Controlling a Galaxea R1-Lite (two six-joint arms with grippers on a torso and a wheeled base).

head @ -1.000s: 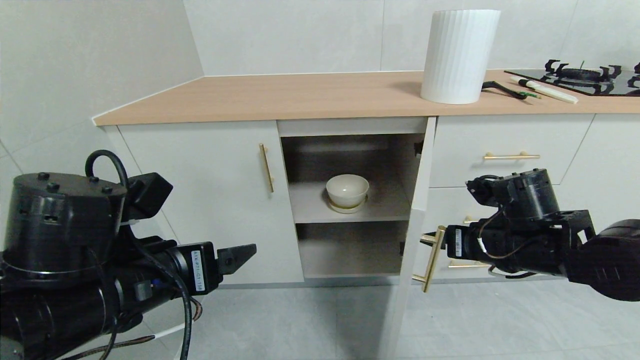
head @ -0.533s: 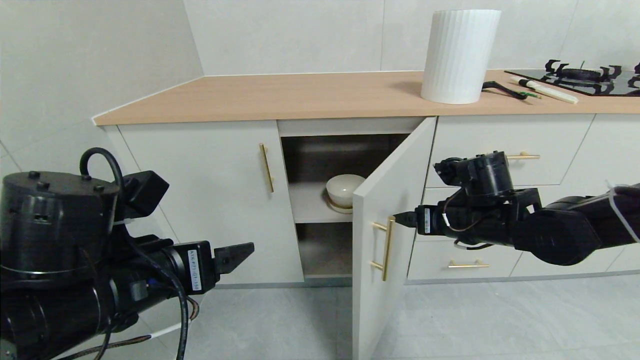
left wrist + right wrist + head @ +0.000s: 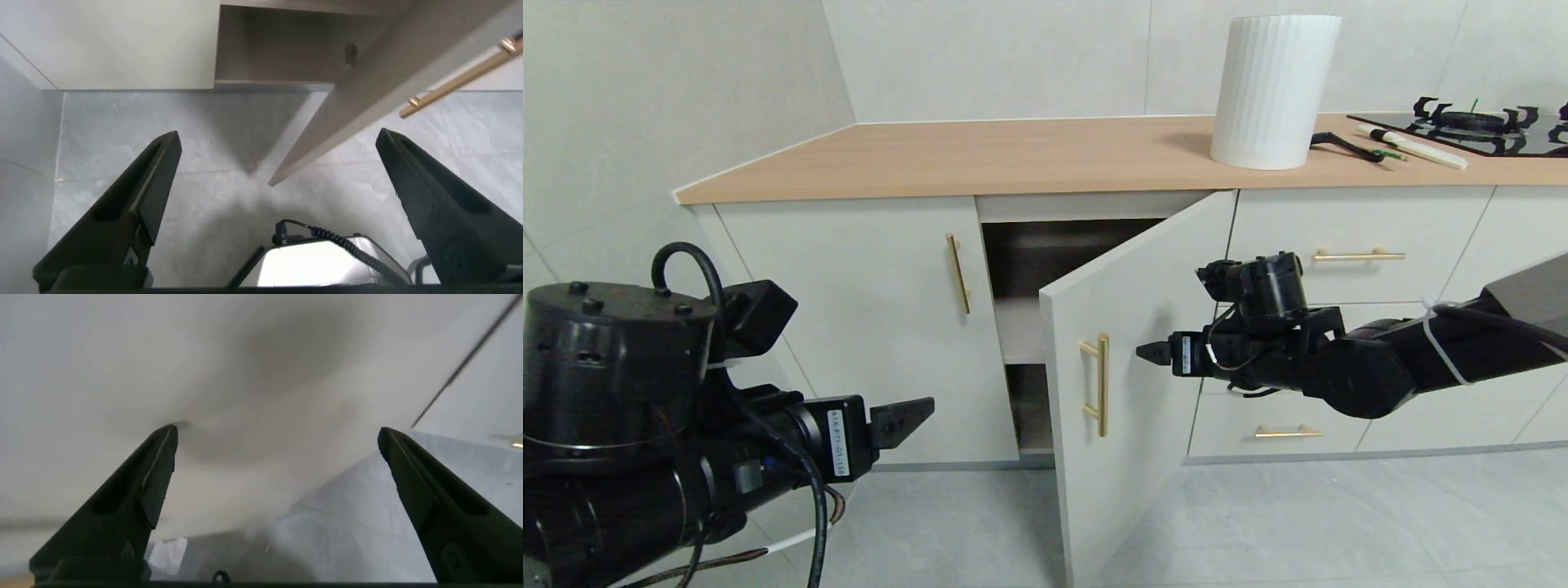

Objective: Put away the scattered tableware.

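Now the white flat-fronted cabinet door [image 3: 1127, 367] stands far more shut than a second ago, when it was swung wide and edge-on. Its free edge has swept toward 9 o'clock and covers the middle shelf where the cream round bowl sat in plain sight, so the bowl is hidden behind it. The right claw [image 3: 1147, 353] has travelled with the door from 4 o'clock inward. It is now at 3 o'clock of the slim brass bar handle [image 3: 1099, 384] instead of beside its upper end. Its fingers [image 3: 159, 469] are spread apart with nothing between them, close before the blank door face; whether they touch it cannot be told. The left claw [image 3: 907, 416] has kept its place low at 8 o'clock, fingers [image 3: 151, 188] also apart and empty, pointing at the door's bottom corner. A narrow dark gap [image 3: 1017, 327] remains between the door's free edge and the closed neighbouring door [image 3: 874, 327] at 9 o'clock, with a strip of shelf front showing in it. The grey tiled floor [image 3: 1298, 523] lies open at 5 and 6 o'clock, below both arms. Up at 1 o'clock a tall white ribbed cylinder [image 3: 1274, 90] stands on the pale wood table [image 3: 1013, 155], near its front edge, with a black gas hob [image 3: 1478, 126] at 2 o'clock.
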